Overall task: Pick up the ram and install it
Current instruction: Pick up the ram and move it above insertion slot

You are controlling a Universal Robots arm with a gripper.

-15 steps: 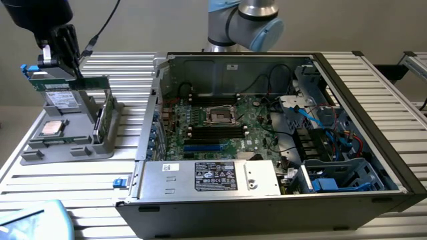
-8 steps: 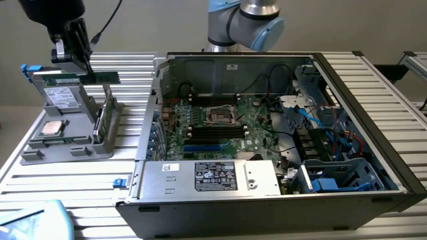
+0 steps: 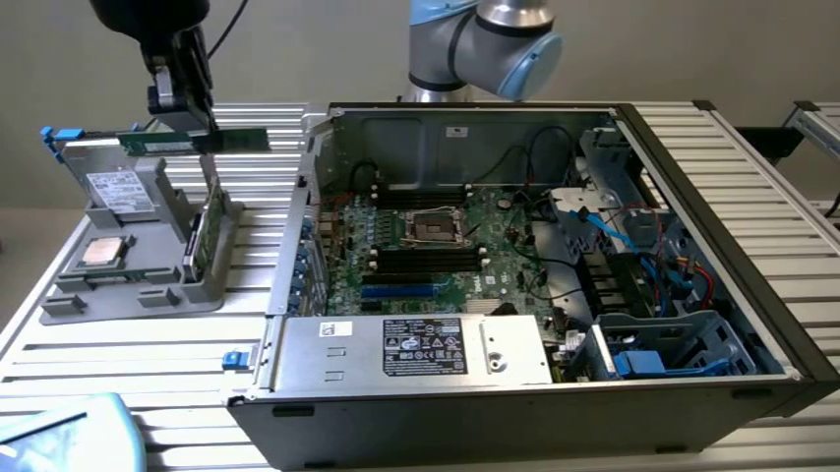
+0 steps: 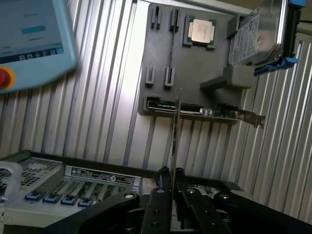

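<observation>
1. Exterior view: set high and off the arm (image 3: 486, 39), tilted down over the open computer case (image 3: 393, 133) on the ribbed tabletop (image 3: 132, 344). Mid range; the whole case is in frame, with the grey tray (image 3: 66, 295) at the exterior view's left.
2. Wrist view: rides on the wrist and looks down past the fingers (image 4: 158, 204) and the ram (image 4: 176, 136) clamped edge-on between them. Nearer the tray than the exterior camera.
3. Shared ground: grey tray (image 4: 195, 73), processor chip (image 3: 102, 253) (image 4: 202, 31), hard drive (image 3: 121, 187) (image 4: 256, 34), pendant (image 3: 59, 433) (image 4: 29, 44), ribbed tabletop around them.
</observation>
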